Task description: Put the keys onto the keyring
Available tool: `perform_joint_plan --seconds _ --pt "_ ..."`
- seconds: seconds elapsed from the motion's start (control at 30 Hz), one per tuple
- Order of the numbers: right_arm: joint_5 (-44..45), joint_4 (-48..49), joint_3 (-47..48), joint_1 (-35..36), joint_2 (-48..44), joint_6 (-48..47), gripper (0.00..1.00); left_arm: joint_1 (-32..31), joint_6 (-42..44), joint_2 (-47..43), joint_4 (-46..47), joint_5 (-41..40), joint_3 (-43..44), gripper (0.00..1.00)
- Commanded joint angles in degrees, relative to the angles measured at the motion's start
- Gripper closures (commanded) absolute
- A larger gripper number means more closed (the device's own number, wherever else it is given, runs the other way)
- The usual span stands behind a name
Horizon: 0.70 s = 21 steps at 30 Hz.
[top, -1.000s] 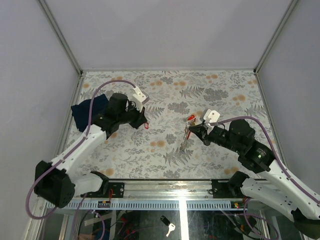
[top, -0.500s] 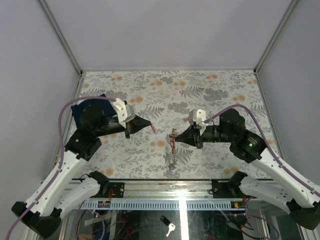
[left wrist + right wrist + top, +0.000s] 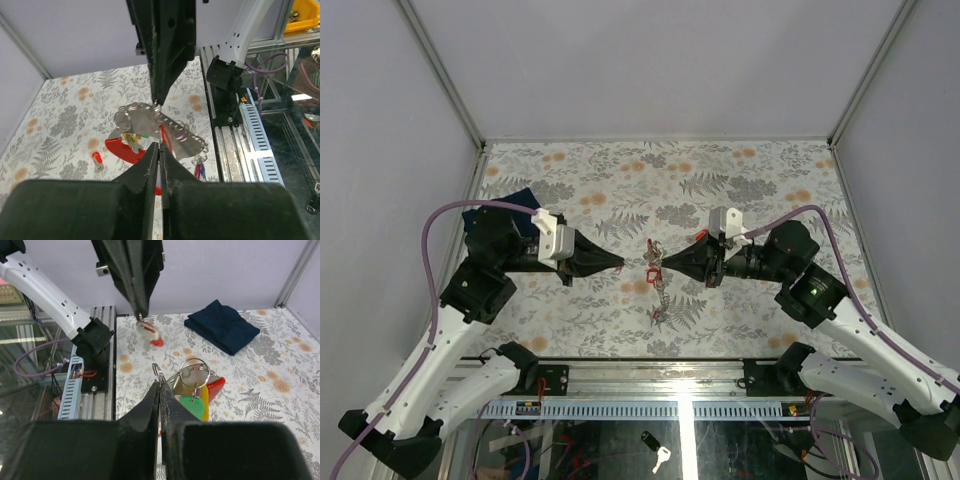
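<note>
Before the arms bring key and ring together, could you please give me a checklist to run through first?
1. Right gripper jaws shut on the keyring: ok.
2. Left gripper jaws shut on a red-tagged key: ok.
3. Held key touching the keyring: not ok, a gap lies between them.
4. Ring's split facing the key: cannot tell.
5. Loose key on the table out of both arms' way: ok.
</note>
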Motion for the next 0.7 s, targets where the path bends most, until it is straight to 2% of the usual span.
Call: perform_joint_plan --seconds 0.0,0.3,0.5,0.67 --pt "3.11 10.8 0.47 -0.34 -0.93 3.09 1.0 -1.38 0.69 0.51 3.0 3.8 3.24 1.0" --pt "2.96 11.36 0.72 -0.33 -0.46 0.27 1.0 -7.93 4.04 2.11 3.01 -1.69 4.39 1.0" --pt "-2.43 13.05 -0.37 -0.36 -0.37 -2.48 1.0 -12.72 6.79 4.3 2.83 -7.16 5.15 1.0" --pt "-4.84 12.74 -0.48 -0.35 -0.97 -3.72 1.0 -13.6 9.0 5.51 1.4 -8.96 5.84 1.0"
